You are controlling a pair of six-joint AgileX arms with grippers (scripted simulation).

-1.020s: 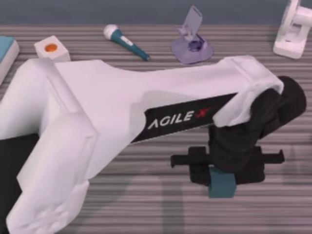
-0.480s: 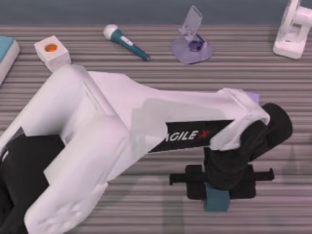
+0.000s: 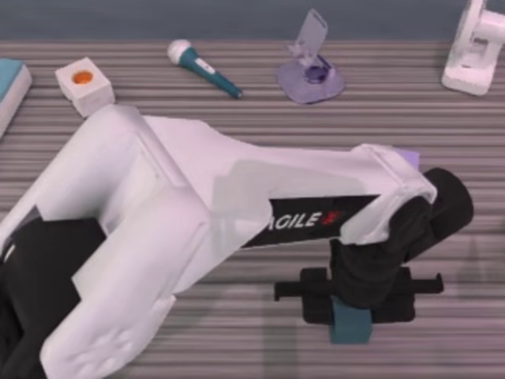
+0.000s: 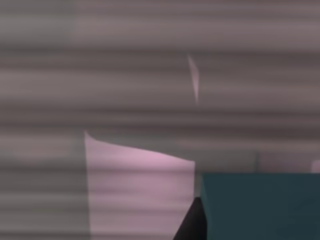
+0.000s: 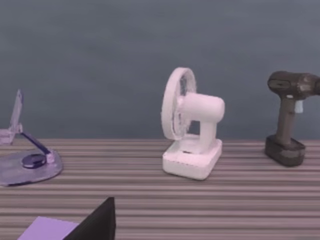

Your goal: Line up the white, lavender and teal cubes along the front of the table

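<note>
Teal cube [image 3: 349, 324] clamped in left hand [image 3: 353, 294]; lavender cube [image 3: 407, 157] mostly hidden behind arm.

This is a rendered simulation of a robot test bench, not a real room. The table [image 3: 410, 118] has a flat pattern of fine grey and dark stripes, and behind it there is only a plain blue-grey wall [image 5: 100, 60] without windows or furniture. The objects on the table do not belong to one kind of place: a microphone [image 3: 202, 68], a clear phone stand [image 3: 310, 61], a small white fan [image 5: 192, 127], a dark power drill [image 5: 290, 117] and a white block with an orange dot [image 3: 84, 85]. A large white arm [image 3: 237, 213] with the AgileX name on it reaches over the surface.
</note>
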